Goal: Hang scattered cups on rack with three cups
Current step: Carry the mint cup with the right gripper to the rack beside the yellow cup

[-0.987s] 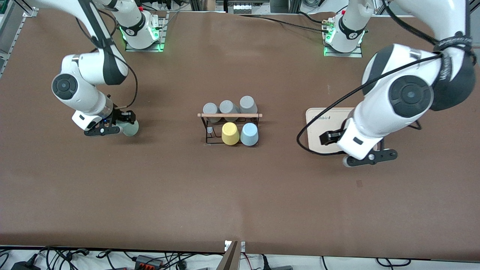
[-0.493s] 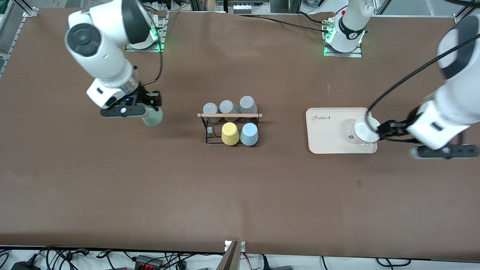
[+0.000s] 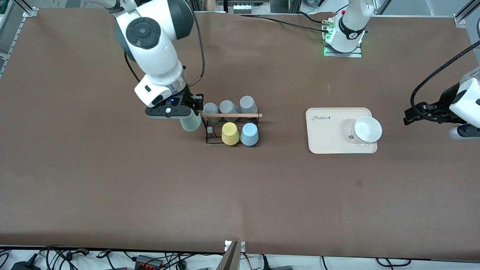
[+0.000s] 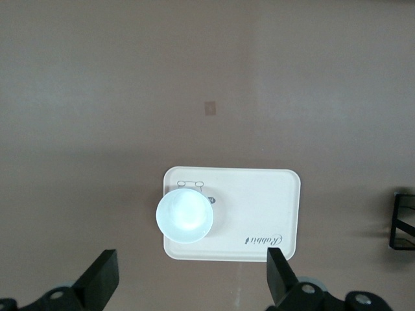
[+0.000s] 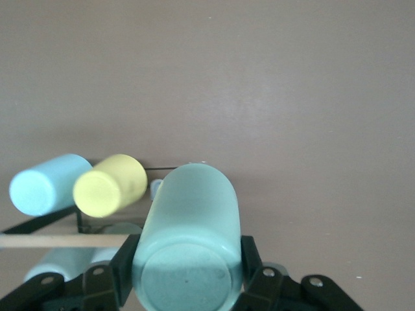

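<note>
My right gripper (image 3: 186, 114) is shut on the pale mint-green cup (image 3: 190, 123) and holds it upside down, right beside the rack's (image 3: 210, 140) end toward the right arm. In the right wrist view the mint cup (image 5: 191, 220) sits between my fingers (image 5: 124, 262), its base toward the camera. The light blue cup (image 3: 249, 134) hangs on the black wire rack next to a yellow cup (image 3: 230, 133), below the wooden rod (image 3: 243, 115). My left gripper (image 3: 414, 114) is open and empty over the table near the left arm's end, with its fingers (image 4: 98, 285) wide apart.
Three grey cups (image 3: 227, 107) stand at the rack's edge farther from the front camera. A cream tray (image 3: 326, 135) with a white round bowl (image 3: 366, 129) lies between the rack and my left gripper; both also show in the left wrist view (image 4: 259, 214).
My right gripper carried the mint cup from the right arm's end of the table up to the rack. My left arm drew back off the tray, uncovering the white bowl.
</note>
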Motion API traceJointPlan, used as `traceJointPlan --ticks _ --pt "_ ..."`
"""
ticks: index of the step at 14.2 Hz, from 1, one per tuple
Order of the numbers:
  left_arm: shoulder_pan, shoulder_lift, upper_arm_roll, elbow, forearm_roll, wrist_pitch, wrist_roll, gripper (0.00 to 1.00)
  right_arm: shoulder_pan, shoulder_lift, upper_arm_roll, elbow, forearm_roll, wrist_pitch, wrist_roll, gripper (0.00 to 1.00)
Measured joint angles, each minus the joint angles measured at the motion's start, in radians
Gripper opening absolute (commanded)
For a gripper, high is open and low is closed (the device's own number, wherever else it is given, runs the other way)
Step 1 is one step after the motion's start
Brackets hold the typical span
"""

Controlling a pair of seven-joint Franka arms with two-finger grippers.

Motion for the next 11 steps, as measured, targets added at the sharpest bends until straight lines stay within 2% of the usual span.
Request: traceJointPlan --ticks 4,7,11 --pt "0.009 -0.064 0.007 -0.110 0.000 0.073 0.000 1.00 0.058 0.094 0.000 0.039 0.000 0.044 0.050 0.28" --pt "0.010 -0.103 0.006 -0.190 0.000 0.112 0.000 1.00 0.068 0.122 -0.002 0.048 -0.001 0.063 0.054 0.28" --pt "0.010 -0.111 0.005 -0.210 0.000 0.113 0.000 1.00 0.068 0.138 -0.007 0.049 -0.006 0.074 0.054 0.28"
